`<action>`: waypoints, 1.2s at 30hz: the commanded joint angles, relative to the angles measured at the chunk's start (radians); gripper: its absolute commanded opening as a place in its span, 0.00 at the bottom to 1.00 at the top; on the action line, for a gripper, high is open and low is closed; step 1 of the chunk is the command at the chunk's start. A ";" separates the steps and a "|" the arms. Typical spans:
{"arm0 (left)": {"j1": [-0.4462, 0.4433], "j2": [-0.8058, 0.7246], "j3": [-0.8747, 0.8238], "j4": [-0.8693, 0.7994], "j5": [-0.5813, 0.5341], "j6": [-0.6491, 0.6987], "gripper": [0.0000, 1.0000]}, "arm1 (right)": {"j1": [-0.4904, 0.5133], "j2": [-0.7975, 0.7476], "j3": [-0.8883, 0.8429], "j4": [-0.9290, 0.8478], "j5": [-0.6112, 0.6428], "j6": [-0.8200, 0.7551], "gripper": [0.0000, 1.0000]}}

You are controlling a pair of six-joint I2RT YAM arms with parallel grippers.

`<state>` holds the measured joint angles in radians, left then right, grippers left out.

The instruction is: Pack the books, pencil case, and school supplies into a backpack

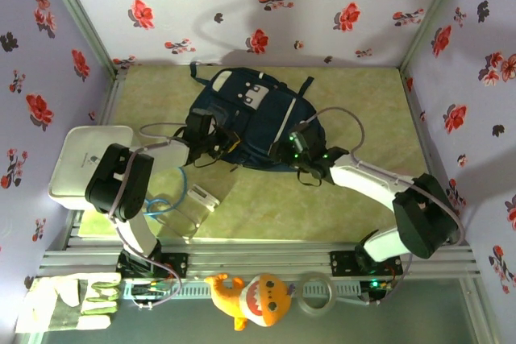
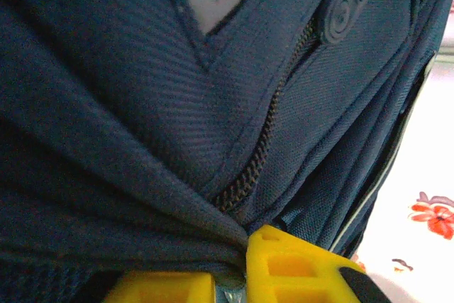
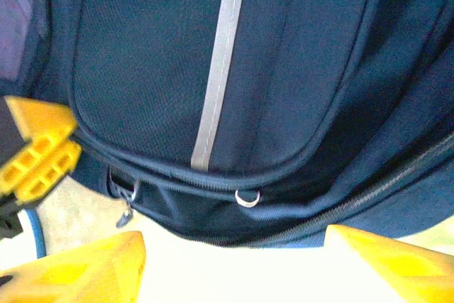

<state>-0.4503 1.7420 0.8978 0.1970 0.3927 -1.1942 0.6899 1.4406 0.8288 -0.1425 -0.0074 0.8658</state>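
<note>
Backpack (image 1: 254, 122) mid-frame on the desk (image 1: 266, 207), left gripper (image 2: 230, 279) clenched on its fabric beside the zipper (image 2: 266, 140), right gripper (image 3: 237, 264) spread wide at its lower right edge

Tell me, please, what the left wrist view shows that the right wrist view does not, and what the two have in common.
Left wrist view: the left gripper pinching a gathered fold of the backpack, and a dark rubber pull tab at the top of a zipper.
Right wrist view: the right gripper open at the bag's lower edge, a grey strip and a small metal ring.
Both: navy backpack fabric seen close, a zipper line, and yellow fingers along the bottom edge.
</note>
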 commanded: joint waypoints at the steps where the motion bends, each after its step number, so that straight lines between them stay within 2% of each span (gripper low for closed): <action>1: -0.017 -0.032 -0.004 0.103 0.007 -0.046 0.06 | 0.034 0.031 -0.034 0.047 0.011 0.050 0.67; 7: -0.040 -0.088 0.008 0.101 -0.002 -0.069 0.00 | 0.027 0.055 -0.068 0.064 0.099 -0.022 0.66; 14: -0.070 -0.104 0.033 0.091 -0.003 -0.077 0.00 | -0.059 0.114 -0.004 0.030 0.142 -0.132 0.63; 17: -0.082 -0.096 0.046 0.093 -0.002 -0.077 0.00 | -0.059 0.095 0.029 -0.038 0.174 -0.157 0.63; 24: -0.110 -0.075 0.096 0.074 -0.004 -0.031 0.00 | 0.048 -0.022 -0.045 -0.105 0.217 -0.076 0.63; 29: -0.124 -0.053 0.113 0.076 -0.002 -0.026 0.00 | 0.140 -0.022 -0.022 -0.111 0.233 -0.042 0.60; 36: -0.129 -0.068 0.118 0.073 -0.002 -0.028 0.00 | 0.221 0.149 0.106 -0.019 0.210 -0.104 0.39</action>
<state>-0.5579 1.6848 0.9680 0.2134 0.3511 -1.2537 0.8860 1.5311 0.8730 -0.2096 0.1848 0.7856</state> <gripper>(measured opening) 0.094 0.403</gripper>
